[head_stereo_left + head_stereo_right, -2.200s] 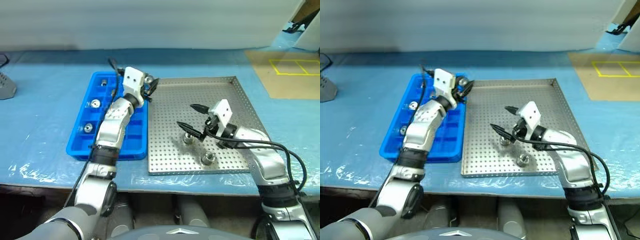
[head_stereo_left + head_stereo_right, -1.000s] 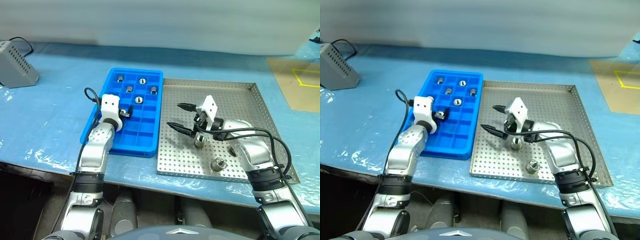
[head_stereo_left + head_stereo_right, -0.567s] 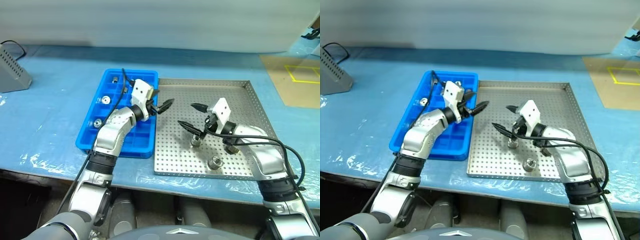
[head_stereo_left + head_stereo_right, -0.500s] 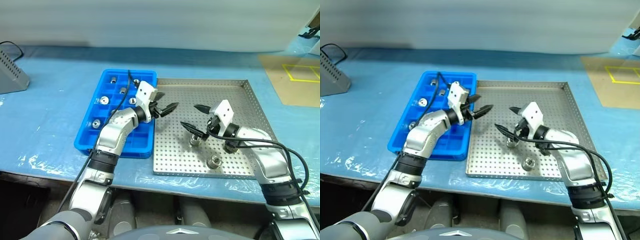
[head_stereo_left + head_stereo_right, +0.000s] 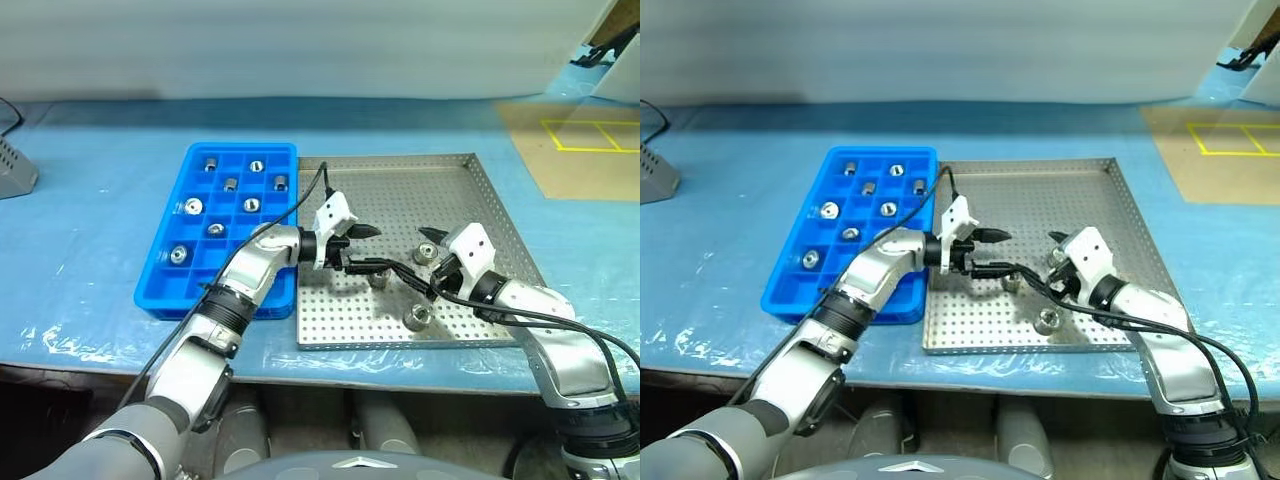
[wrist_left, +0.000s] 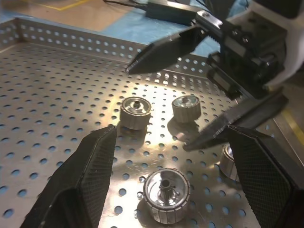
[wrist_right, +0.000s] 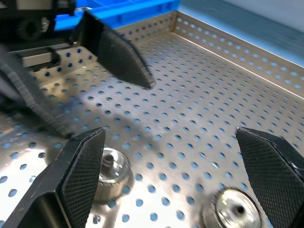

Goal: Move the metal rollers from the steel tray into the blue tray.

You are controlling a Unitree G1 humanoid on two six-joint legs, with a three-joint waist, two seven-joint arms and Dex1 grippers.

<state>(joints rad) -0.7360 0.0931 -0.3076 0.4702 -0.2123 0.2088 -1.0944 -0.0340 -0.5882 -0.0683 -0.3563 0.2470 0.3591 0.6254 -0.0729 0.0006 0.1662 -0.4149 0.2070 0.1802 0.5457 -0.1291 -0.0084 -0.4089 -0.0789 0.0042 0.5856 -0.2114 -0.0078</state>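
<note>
The left gripper (image 5: 364, 248) has been swung from the blue tray (image 5: 160, 285) over the steel tray (image 5: 470, 190), jaws wide and empty, towards another of the metal rollers (image 5: 377, 279).

The left end effector (image 5: 362, 248) partly hides one roller (image 5: 378, 278); the grey box (image 5: 12, 168) is cropped.

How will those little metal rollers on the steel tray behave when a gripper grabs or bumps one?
The metal rollers look solid, so probably stiff and heavy for their size. Standing on end on the steel tray, they should stay put; tipped over, they'd likely roll. Their shiny sides may be slippery.
</note>
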